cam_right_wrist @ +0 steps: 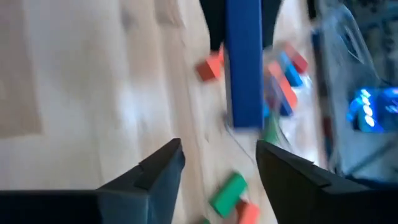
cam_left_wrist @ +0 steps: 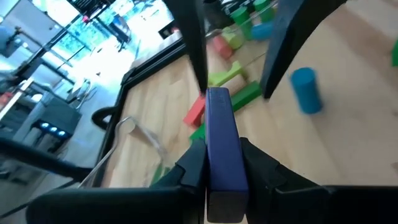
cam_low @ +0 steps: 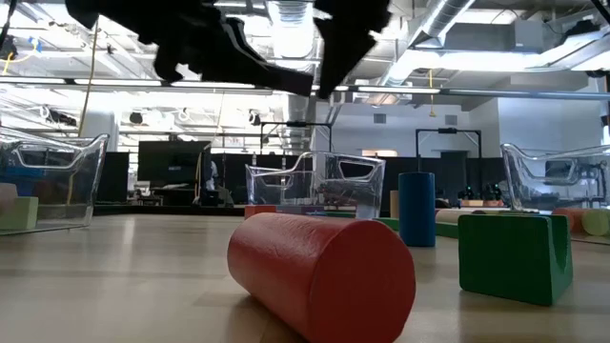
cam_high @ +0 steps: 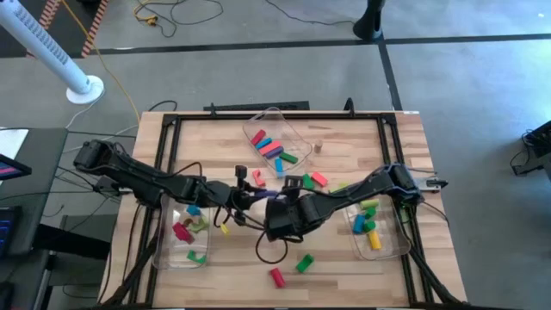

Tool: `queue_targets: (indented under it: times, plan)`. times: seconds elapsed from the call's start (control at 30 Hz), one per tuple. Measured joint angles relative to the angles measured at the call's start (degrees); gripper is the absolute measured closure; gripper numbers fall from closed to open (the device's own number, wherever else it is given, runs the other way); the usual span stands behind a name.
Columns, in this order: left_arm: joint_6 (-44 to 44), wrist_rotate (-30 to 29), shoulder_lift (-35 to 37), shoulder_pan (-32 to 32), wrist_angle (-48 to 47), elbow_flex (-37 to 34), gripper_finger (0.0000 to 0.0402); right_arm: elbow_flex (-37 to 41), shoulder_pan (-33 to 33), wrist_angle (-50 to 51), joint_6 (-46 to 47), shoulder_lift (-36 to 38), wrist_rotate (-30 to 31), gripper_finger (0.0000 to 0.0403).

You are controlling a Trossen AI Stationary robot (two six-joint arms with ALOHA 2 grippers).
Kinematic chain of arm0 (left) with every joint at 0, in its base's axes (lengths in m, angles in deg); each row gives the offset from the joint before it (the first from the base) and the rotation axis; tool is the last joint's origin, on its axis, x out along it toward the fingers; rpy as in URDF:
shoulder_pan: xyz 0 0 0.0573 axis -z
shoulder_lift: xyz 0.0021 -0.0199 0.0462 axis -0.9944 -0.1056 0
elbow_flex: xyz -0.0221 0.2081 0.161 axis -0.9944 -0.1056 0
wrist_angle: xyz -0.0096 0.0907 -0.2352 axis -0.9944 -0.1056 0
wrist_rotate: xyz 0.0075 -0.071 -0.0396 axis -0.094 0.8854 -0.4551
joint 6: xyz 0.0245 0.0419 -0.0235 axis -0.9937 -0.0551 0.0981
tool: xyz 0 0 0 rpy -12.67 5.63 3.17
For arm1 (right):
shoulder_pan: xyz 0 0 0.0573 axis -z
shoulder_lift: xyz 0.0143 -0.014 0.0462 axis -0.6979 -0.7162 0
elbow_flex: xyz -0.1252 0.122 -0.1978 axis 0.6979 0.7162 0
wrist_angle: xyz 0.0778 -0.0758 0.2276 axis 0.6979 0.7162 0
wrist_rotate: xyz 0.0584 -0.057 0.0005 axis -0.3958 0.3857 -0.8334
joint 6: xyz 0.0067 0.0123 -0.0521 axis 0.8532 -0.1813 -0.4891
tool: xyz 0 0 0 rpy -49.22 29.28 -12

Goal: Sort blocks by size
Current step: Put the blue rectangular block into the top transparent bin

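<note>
A dark blue bar block (cam_left_wrist: 222,134) hangs above the table's middle, with my left gripper (cam_left_wrist: 224,177) shut on it; it also shows in the right wrist view (cam_right_wrist: 244,62). My right gripper (cam_right_wrist: 221,165) is open, facing the bar's free end. Its dark fingers (cam_left_wrist: 283,43) stand on either side of that end. From above, both grippers (cam_high: 250,196) (cam_high: 280,205) meet at mid-table. Other blocks lie loose on the wood: a red cylinder (cam_high: 276,276), a green block (cam_high: 304,263), and red and green pieces (cam_high: 317,180). My left gripper pinches the bar's near end (cam_left_wrist: 222,168) between its two fingers (cam_left_wrist: 194,167), one on each long side. The fingers run along the bar, which sticks out ahead of them, roughly level. The bar is lifted clear of the table.
Three clear bins hold blocks: one at the far middle (cam_high: 277,142), one at the left (cam_high: 185,231), one at the right (cam_high: 376,226). A blue cylinder (cam_low: 416,208) stands upright near the far middle bin. A black frame (cam_high: 172,120) rims the table.
</note>
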Motion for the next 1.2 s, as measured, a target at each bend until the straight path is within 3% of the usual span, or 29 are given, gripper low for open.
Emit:
queue_targets:
  times: [0.23,0.63,0.77,1.2]
  plan:
    - [-1.36,2.36,0.0,-8.22,-0.06,0.0,0.0346,0.03,-3.51,11.22,12.47,0.0,2.32,0.0165]
    - [8.42,22.08,-0.07,-30.83,-0.44,0.38,0.0346,3.41,-13.97,15.99,25.3,0.02,6.14,0.0188]
    - [11.5,27.12,-2.99,-36.22,-1.42,2.64,0.0346,3.41,-15.83,17.17,29.35,0.02,6.28,0.0194]
    - [11.94,28.8,-21.36,-39.84,-11.04,16.96,0.0336,3.41,-19.74,18.85,34.7,0.02,6.5,0.0201]
